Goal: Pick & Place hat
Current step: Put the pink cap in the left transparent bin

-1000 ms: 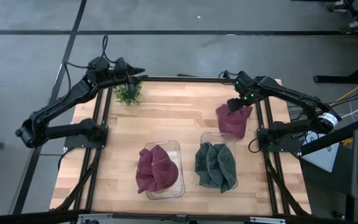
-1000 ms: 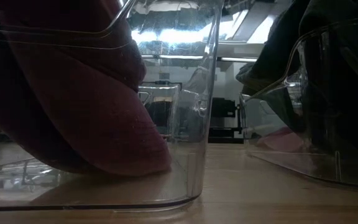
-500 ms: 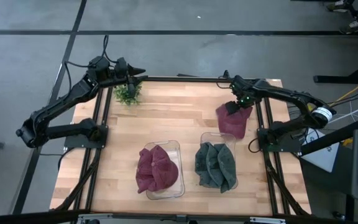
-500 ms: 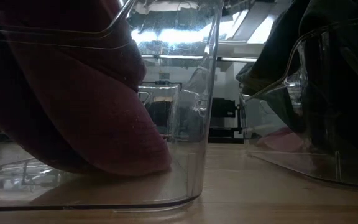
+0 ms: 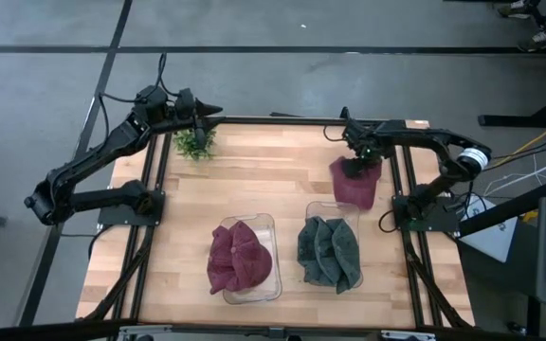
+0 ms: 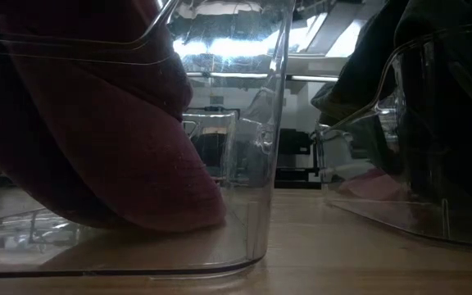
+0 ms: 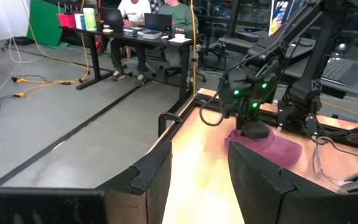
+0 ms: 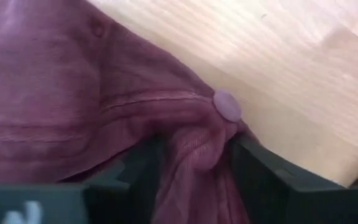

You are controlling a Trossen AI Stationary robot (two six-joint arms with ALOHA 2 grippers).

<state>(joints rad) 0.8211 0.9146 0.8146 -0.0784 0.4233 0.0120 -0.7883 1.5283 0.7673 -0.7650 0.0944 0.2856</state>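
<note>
A maroon hat (image 5: 356, 188) lies on the wooden table near its far right corner, with a round button (image 8: 227, 106) on its crown. My right gripper (image 5: 354, 165) is over the hat's far end, pointing down, closing on the cloth. My left gripper (image 7: 201, 180) is open and waits at the table's far left corner, beside a small green plant (image 5: 194, 142); in its wrist view the hat (image 7: 272, 148) shows under the right arm. My right gripper is closing on a bunched fold of the maroon hat's crown (image 8: 197, 149), right beside the top button, between its two fingers (image 8: 143, 169). It comes from above, pointing down. How many layers are in the fold I cannot tell. The hat's near part (image 5: 356, 197) lies on the table.
Two clear bins stand toward the table's near edge: the left one (image 5: 267, 225) holds maroon hats (image 5: 240, 258), the right one (image 5: 313, 206) dark green hats (image 5: 330, 252). Bare wood lies between the plant and the hat. People sit at desks beyond the table (image 7: 148, 12).
My right arm has swung its forearm toward the table's far edge, and the gripper has turned about over the hat's far end, dropping down onto it. The hat has stayed in its place on the table.
</note>
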